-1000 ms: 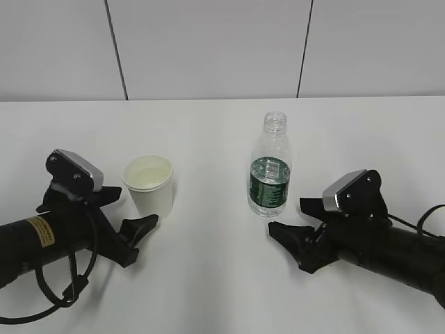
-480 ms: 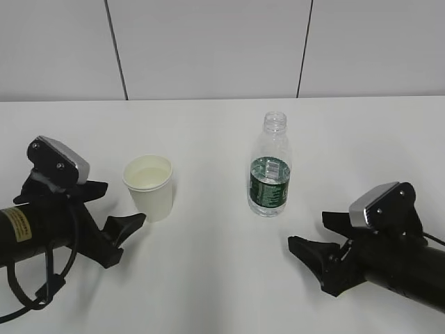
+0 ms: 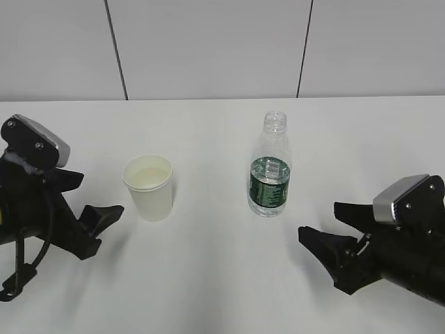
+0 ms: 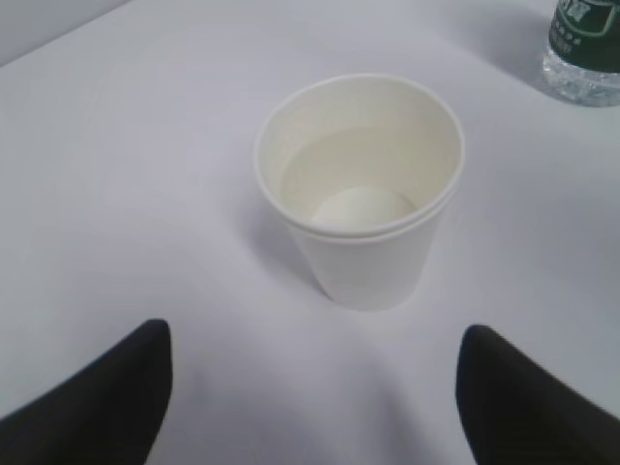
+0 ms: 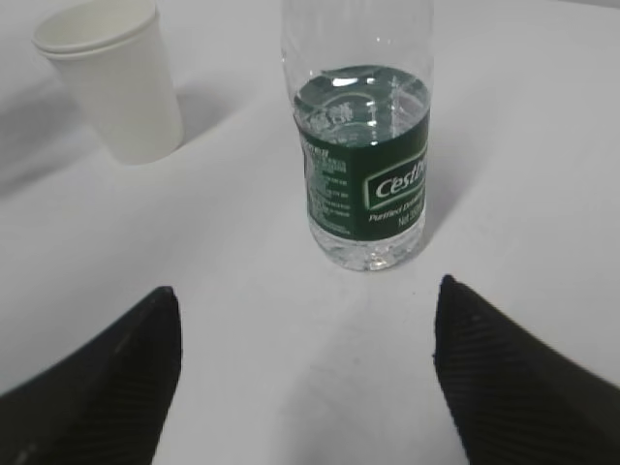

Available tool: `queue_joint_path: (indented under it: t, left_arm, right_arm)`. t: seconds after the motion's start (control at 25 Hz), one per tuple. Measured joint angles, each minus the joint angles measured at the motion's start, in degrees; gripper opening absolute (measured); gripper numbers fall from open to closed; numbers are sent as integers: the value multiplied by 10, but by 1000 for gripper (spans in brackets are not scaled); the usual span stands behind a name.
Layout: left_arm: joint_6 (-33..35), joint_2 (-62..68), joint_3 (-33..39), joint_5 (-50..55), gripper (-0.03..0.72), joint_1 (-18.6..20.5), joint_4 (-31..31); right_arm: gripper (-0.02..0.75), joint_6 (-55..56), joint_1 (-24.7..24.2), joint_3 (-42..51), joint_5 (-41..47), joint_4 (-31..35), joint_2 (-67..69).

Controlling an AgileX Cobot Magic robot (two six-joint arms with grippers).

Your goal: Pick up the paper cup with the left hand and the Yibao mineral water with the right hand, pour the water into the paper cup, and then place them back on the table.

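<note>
The paper cup stands upright on the white table, left of centre, with a little clear water in it. The Yibao mineral water, uncapped and partly full, stands upright to the cup's right. My left gripper is open and empty, a short way left of the cup. In the left wrist view the cup stands ahead of the open left gripper. My right gripper is open and empty, to the right of and nearer than the bottle. In the right wrist view the bottle stands ahead of the open right gripper.
A grey panelled wall with dark seams rises behind the table's far edge. The bottle's base shows at the top right of the left wrist view. The cup shows at the top left of the right wrist view.
Both arms have drawn back from the cup and bottle: the left arm to the left, the right arm to the right and nearer. Cup and bottle have not moved.
</note>
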Motion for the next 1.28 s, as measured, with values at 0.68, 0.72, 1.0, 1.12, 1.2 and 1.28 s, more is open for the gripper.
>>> queue_joint_path:
  t: [0.68,0.72,1.0,1.12,1.2,1.28]
  left_arm:
    - [-47,-92,-202,542,580,0,-85]
    - [-40,-92,-220,570,580,0,-96]
    - [17,-124,-264,704,577,0,-194]
    - [22,-162,-264,741,577,0,-200]
    - [22,-197,-264,755,577,0,-204]
    - [22,-244,-260,762,577,0,-213]
  right_arm:
    - [594,30,0,1,0,0,-27]
    - [594,31,0,1,0,0,-27]
    - [594,39,0,1,0,0,-28]
    - [594,39,0,1,0,-1,-38]
    - [594,39,0,1,0,-1,-48]
    - [594,40,0,1,0,-1,-57]
